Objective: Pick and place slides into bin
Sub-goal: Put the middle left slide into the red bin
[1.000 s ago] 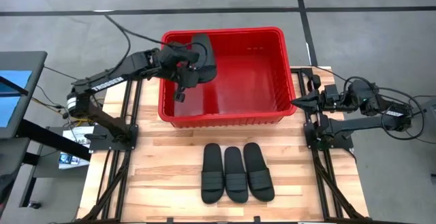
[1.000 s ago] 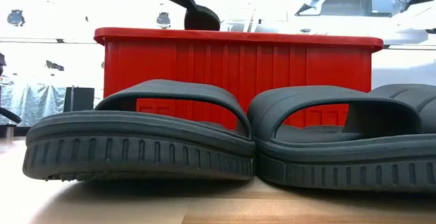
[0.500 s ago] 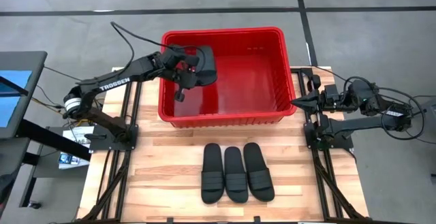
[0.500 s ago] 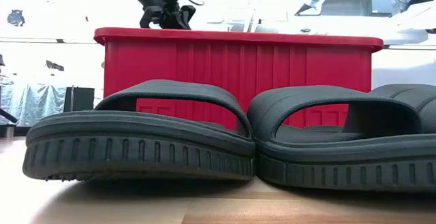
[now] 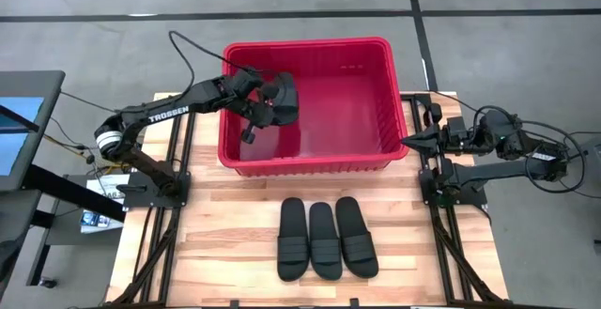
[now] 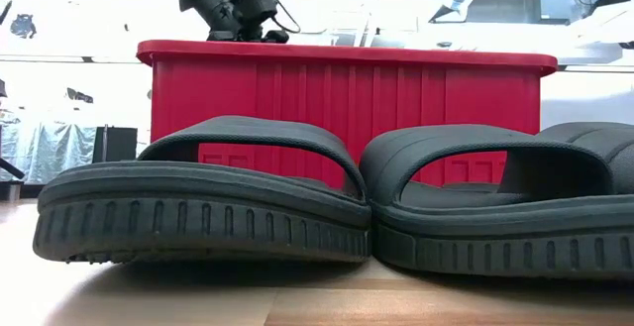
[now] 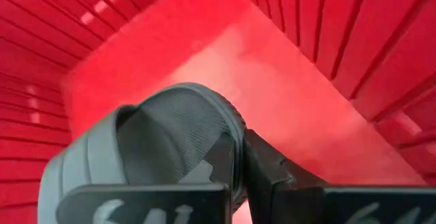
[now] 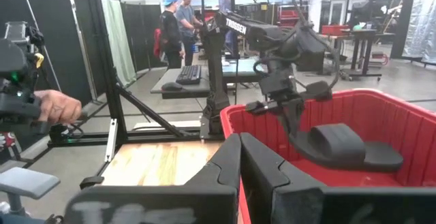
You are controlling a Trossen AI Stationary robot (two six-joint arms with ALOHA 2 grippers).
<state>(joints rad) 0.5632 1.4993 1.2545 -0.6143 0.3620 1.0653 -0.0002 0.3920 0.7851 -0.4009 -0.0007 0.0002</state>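
High view: the left gripper [image 5: 266,110], fingers clamped on one slide [image 5: 285,100] by its edge, holds it inside the bin [image 5: 310,163] at upper centre; three slides [image 5: 326,237] lie on the counter [image 5: 225,224] below. The slide looks light, flexible and grippy, so the strap or sole edge seems the best hold. The right gripper [image 5: 410,139], fingers closed on nothing, waits at right.

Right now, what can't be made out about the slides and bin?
- Low view: the bin wall hides its inside; the third table slide is partly out of frame.
- High view: the left gripper covers part of the held slide.
- Left wrist view: that slide is cut off by the edge.
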